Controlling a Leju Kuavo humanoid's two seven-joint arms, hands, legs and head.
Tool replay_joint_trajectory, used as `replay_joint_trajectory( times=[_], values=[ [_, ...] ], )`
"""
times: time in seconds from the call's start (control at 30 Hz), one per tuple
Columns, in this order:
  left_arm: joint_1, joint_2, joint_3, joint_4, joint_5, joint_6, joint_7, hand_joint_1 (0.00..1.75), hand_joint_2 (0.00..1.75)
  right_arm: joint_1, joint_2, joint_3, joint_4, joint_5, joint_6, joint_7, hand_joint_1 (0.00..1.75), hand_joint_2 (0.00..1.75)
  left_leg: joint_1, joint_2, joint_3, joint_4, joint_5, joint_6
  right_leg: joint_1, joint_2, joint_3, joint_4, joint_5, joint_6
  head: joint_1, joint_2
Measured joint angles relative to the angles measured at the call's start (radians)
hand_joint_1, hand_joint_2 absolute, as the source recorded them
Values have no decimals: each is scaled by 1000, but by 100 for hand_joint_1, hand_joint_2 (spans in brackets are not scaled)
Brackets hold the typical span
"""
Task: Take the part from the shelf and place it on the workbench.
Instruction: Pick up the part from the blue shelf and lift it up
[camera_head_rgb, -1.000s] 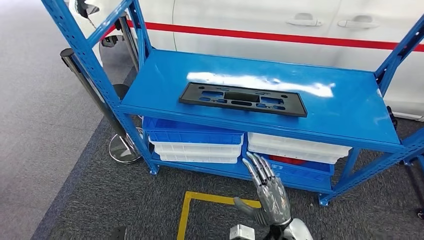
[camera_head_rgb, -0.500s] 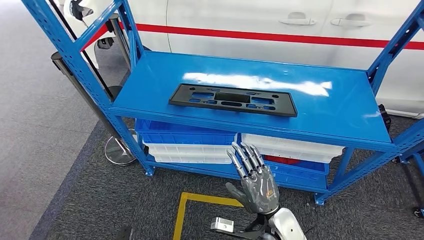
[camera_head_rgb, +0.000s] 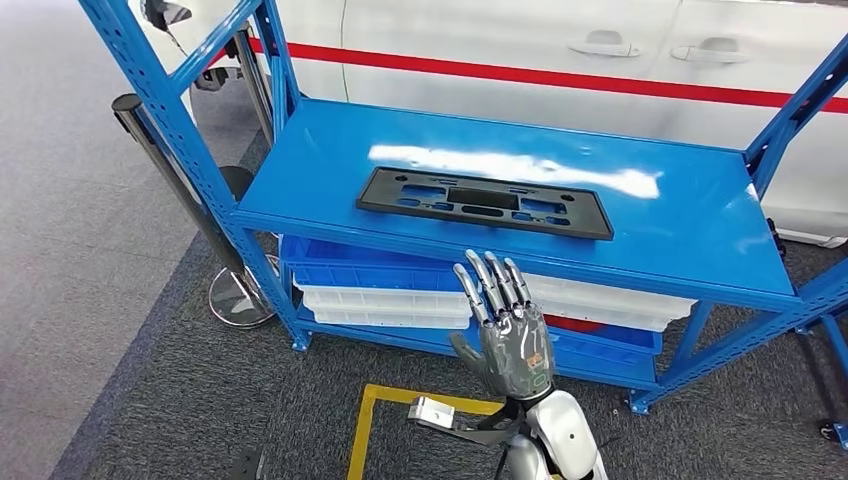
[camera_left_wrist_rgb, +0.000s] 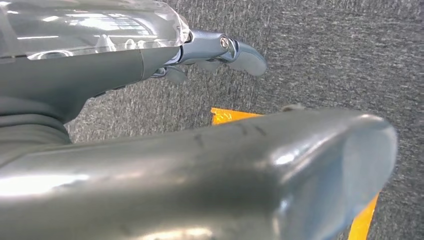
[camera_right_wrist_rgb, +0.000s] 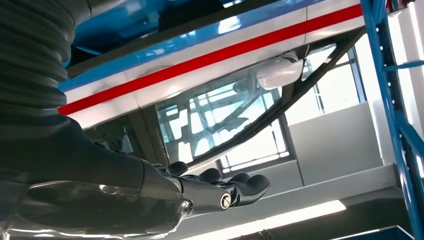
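White car (camera_head_rgb: 480, 30) with a red stripe (camera_head_rgb: 560, 75) stands behind. Blue bins (camera_head_rgb: 370, 268) and white bins (camera_head_rgb: 385, 305) stack below. Chrome post (camera_head_rgb: 180, 190) stands beside. Yellow tape (camera_head_rgb: 365, 430) marks grey carpet (camera_head_rgb: 190, 400).

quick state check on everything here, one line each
black part: lying flat on the blue shelf's top, untouched
right hand: raised in front of the shelf, fingers extended, holding nothing
left hand: above the grey carpet, holding nothing
bins: stacked under the shelf top
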Motion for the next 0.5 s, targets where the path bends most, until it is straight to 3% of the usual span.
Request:
replay_joint_trajectory(
  times=[0.07, 0.1, 0.23, 0.3, 0.37, 0.4, 0.43, 0.5],
  values=[
    [-1, 0, 0, 0, 0, 1, 0, 0, 0, -12, 10, -3, 9, 9, 0, 3, 0, 175, -4, -1, 0, 4, -6, -9, 4, -1, 48, -106, 33, -9, 0, 0],
    [-2, 0, 0, 0, 0, 2, 1, 0, 0, -17, 13, -4, 14, 12, 0, 5, 0, 175, -5, -1, -1, 4, -7, -15, 7, -1, 57, -127, 33, -14, 0, 0],
    [-3, 0, 0, 0, 1, 4, 2, 0, 0, -26, 20, -4, 29, 15, 0, 9, 0, 175, -4, 0, -7, 26, -27, -37, 2, -1, 70, -144, 32, -34, 0, 0],
    [-3, 0, 0, 0, 2, 4, 2, 0, 0, -31, 22, -4, 34, 15, 0, 9, 0, 175, -1, 0, -52, 125, -76, -46, 0, -3, 79, -148, 28, -43, 0, 0],
    [-2, 0, 0, 1, 4, 6, 2, 0, 0, -33, 22, -4, 43, 18, 0, 11, 0, 175, 2, 0, -120, 250, -119, -53, 1, -4, 83, -148, 23, -47, 0, 0],
    [-1, 0, 0, 1, 8, 7, 1, 0, 0, -34, 22, -4, 50, 20, 0, 14, 0, 175, 3, 0, -140, 279, -118, -55, 1, -3, 86, -147, 20, -47, 0, 0],
    [0, 0, 0, 2, 11, 8, 0, 0, 0, -36, 22, -3, 58, 23, 0, 20, 0, 175, 4, 0, -142, 269, -97, -56, 1, -2, 90, -146, 16, -46, 0, 0],
    [0, 0, 0, 2, 15, 10, -2, 0, 0, -43, 23, 4, 79, 29, 0, 37, 0, 175, 8, 0, -98, 153, -20, -57, -1, 0, 101, -143, 6, -39, 0, 0]
  ],
)
